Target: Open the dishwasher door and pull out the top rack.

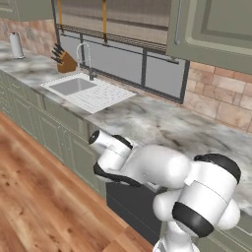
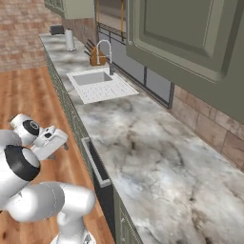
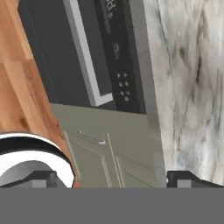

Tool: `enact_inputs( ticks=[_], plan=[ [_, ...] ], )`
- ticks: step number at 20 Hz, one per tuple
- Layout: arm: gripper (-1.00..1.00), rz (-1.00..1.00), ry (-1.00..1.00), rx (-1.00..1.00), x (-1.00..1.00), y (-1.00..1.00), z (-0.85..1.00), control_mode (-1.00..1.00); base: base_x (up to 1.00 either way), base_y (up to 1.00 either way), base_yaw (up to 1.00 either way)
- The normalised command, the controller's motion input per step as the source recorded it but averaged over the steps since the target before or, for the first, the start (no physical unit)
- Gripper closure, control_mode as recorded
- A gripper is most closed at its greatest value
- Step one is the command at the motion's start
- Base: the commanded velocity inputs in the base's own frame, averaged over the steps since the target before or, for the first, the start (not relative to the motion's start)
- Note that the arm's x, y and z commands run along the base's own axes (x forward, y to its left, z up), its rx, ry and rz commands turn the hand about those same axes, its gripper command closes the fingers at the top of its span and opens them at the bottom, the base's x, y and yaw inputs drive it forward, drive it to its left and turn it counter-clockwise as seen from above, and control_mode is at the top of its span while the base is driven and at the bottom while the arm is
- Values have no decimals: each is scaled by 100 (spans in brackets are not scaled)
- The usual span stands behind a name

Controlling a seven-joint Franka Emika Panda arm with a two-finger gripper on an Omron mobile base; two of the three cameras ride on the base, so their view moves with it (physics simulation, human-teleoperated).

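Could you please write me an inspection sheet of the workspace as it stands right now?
Surface: marble counter, bare above the dishwasher.
Job's things: dishwasher door shut, flush under the counter; silver bar handle untouched; control strip along the door's top edge. Top rack: nothing seen.
Clutter: knife block and paper towel roll far along the counter by the sink; faucet behind it.
Claw: claw open, off the door, holding nothing.
Cables: nothing seen.
Surroundings: pale green cabinets, wood floor, brick backsplash, window.
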Motion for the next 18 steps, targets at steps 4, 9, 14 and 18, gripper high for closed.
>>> enact_inputs(
  ticks=[4,9,14,18],
  plan=[
    [-100,0,5,-10,25,0,-81,-100,0,0,0],
    [-100,0,0,-16,36,-1,-57,-100,0,0,0],
    [-100,0,0,-16,39,-6,-34,-100,0,0,0],
    [-100,0,1,-12,45,-2,-51,-100,0,0,0]
  ],
)
